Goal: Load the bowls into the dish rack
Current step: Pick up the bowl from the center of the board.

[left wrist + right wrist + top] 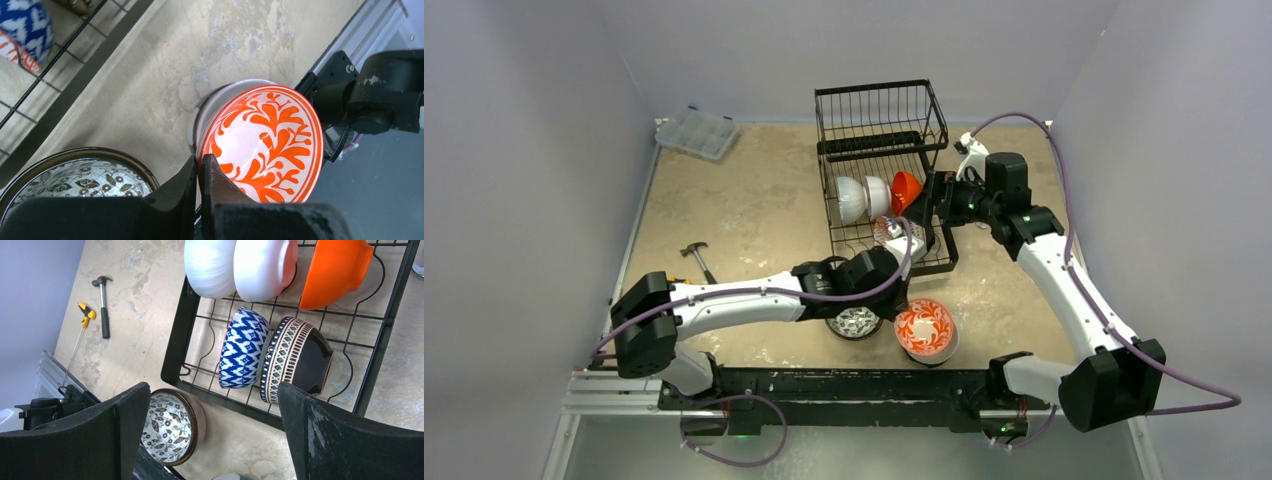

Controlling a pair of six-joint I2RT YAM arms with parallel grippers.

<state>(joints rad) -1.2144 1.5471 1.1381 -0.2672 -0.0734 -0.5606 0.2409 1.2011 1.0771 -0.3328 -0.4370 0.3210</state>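
The black wire dish rack [932,118] stands at the table's back middle. On edge in it are two white bowls [210,265], an orange bowl [335,270], a blue-patterned bowl [245,347] and a dark bowl with a tan band [295,360]. My left gripper [200,165] is shut on the back left rim of an orange floral bowl [265,142], which rests tilted on a pale bowl [215,100]. Just left of it, a brown bowl with a leaf-patterned lining [75,180] sits on the table. My right gripper [215,440] hangs open over the rack's right side with nothing between its fingers.
A clear plastic compartment box [696,132] lies at the back left corner. A hammer [698,258] and a yellow-handled screwdriver [86,312] lie on the table's left side. The black mounting rail [844,385] runs along the near edge, close in front of the floral bowl.
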